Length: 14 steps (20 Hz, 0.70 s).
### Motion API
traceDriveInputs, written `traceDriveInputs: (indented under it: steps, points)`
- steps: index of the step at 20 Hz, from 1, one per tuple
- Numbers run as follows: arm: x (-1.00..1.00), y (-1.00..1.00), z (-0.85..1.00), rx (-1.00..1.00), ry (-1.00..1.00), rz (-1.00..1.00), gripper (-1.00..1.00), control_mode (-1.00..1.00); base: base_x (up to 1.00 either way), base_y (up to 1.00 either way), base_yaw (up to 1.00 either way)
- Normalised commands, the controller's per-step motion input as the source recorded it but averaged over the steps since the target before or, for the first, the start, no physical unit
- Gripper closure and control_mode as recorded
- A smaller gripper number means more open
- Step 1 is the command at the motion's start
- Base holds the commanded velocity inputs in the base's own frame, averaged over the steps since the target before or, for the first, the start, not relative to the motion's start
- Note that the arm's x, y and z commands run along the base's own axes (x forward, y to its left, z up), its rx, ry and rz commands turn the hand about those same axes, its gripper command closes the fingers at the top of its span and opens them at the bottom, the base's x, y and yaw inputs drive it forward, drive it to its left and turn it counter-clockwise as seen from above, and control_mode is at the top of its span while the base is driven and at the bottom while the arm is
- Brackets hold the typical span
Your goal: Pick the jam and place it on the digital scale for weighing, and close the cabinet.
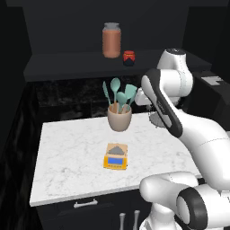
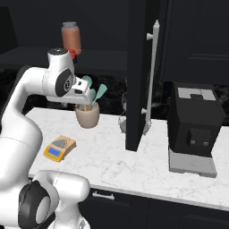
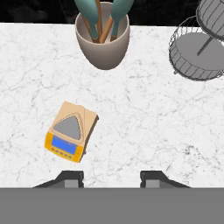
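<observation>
The robot's two-finger pincer (image 3: pixel 111 176) hangs high over the white marbled counter (image 3: pixel 144 122) with its dark tips pointing down; the jaws are spread wide open and hold nothing. Just below and to the left of the tips in the hand view lies the small flat yellow-orange digital scale (image 3: pixel 70 131) with its grey top plate and blue display, its plate bare. Farther ahead of the pincer stands the beige utensil cup (image 3: pixel 103 39) with teal-headed, wooden-handled spoons, and ahead to the right a grey wire tiered basket (image 3: pixel 194 54).

The tiny squat red jam jar (image 1: pixel 129 57) with a red lid sits on the dark shelf of the black upper cabinet (image 1: pixel 58 67), above and beyond the pincer, just beside the tall orange-brown jar (image 1: pixel 111 40) with a grey lid. In the right base view the cabinet's black door (image 2: pixel 136 76) with the long silver bar handle (image 2: pixel 151 76) stands swung open, edge-on, to the right of the arm. Further right on the counter stands a black coffee machine (image 2: pixel 194 127).
</observation>
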Motion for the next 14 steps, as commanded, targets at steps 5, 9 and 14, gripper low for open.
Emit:
traceDriveInputs:
  steps: [5, 9, 14]
  points:
    - [-0.07, 0.0, -0.01, -0.01, 0.0, 0.0, -1.0, -1.0, 0.0, 0.0, 0.0]
    - [0.0, 0.0, 0.0, 0.0, 0.0, 0.0, -1.0, -1.0, 0.0, 0.0, 0.0]
    - [0.0, 0.0, 0.0, 0.0, 0.0, 0.0, -1.0, -1.0, 0.0, 0.0, 0.0]
